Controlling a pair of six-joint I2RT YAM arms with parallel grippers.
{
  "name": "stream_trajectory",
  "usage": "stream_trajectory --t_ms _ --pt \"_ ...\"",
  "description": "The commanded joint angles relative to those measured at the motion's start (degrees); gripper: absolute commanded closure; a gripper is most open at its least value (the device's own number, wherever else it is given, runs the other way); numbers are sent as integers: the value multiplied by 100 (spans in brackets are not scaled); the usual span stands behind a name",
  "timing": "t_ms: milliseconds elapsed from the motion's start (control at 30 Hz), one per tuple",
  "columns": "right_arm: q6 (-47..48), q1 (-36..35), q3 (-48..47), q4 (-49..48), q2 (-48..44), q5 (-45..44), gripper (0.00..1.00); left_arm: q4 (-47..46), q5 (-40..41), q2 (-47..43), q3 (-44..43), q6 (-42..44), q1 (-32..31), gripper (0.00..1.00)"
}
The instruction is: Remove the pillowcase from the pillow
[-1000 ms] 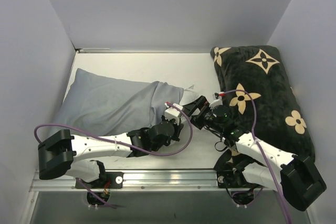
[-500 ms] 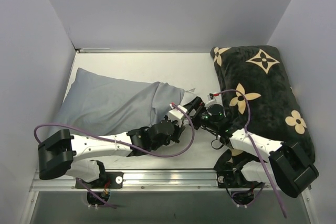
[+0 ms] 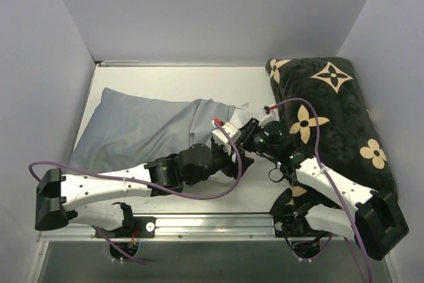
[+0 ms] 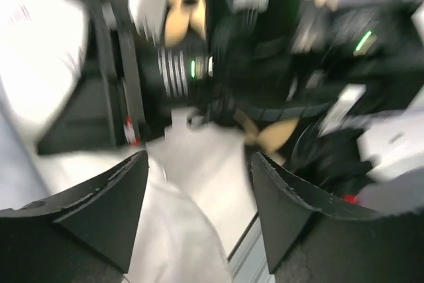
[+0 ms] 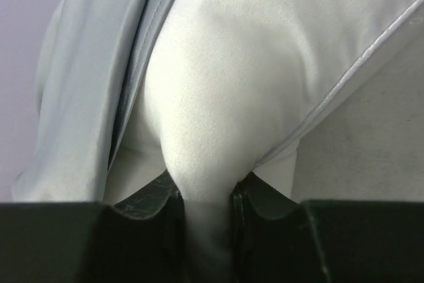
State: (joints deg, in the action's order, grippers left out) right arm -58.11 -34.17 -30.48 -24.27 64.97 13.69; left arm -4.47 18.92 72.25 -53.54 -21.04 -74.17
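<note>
Black cushion (image 3: 331, 117) w/ beige flowers, right side of white table (image 3: 172, 84); grey walls.

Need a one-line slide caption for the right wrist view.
White pillow pinched in the right end effector, blue-grey pillowcase bunched alongside.

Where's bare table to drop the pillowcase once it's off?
Bare white table along the back wall, between the blue-grey fabric pillowcase and the black flower-patterned cushion. Crowded in the centre, where the left gripper and right gripper meet at the white pillow.
</note>
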Motion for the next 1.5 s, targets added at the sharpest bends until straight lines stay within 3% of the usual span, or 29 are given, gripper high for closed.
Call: stream_trajectory --t_ms 0,67,200,333,433,633,700,733,767,900,1067,1333,1467 --pt "783 42 -353 694 -546 -754 100 121 436 -448 -753 73 -45 28" --pt "923 42 -450 810 -617 -789 100 455 1083 -431 -1227 65 -36 28" --pt "1125 42 -625 1116 -915 -894 100 1964 2448 -28 -2221 187 -10 25" --pt "1345 42 -1003 1521 -1100 -991 100 2948 2073 447 -2872 267 455 23" --pt "1451 34 -1267 1715 -1197 -1009 100 3171 1204 606 -2969 346 842 21" --pt "1557 25 -1768 1996 -1153 -1000 100 3708 816 966 -3303 381 975 21" --pt "1600 34 -1987 2102 -1118 -1000 100 3821 911 1002 -3312 337 1019 28" --pt "1636 34 -2049 2137 -1118 -1000 100 3857 1095 1002 -3303 302 1071 38" --pt "1653 34 -2119 2233 -1118 -1018 100 3901 1262 976 -3303 258 1098 60" --pt "1794 42 -2436 2601 -1223 -1202 100 3989 1965 660 -2927 -14 1466 99" --pt "1882 95 -2612 2954 -1531 -1500 100 3604 2256 37 -1846 -567 2326 100" --pt "1935 639 -3121 3411 -1873 -1413 100 3067 1880 -501 -527 -1631 3952 100" --pt "1838 982 -3429 3464 -1804 -764 100 2637 1398 -397 -254 -1711 4735 100"
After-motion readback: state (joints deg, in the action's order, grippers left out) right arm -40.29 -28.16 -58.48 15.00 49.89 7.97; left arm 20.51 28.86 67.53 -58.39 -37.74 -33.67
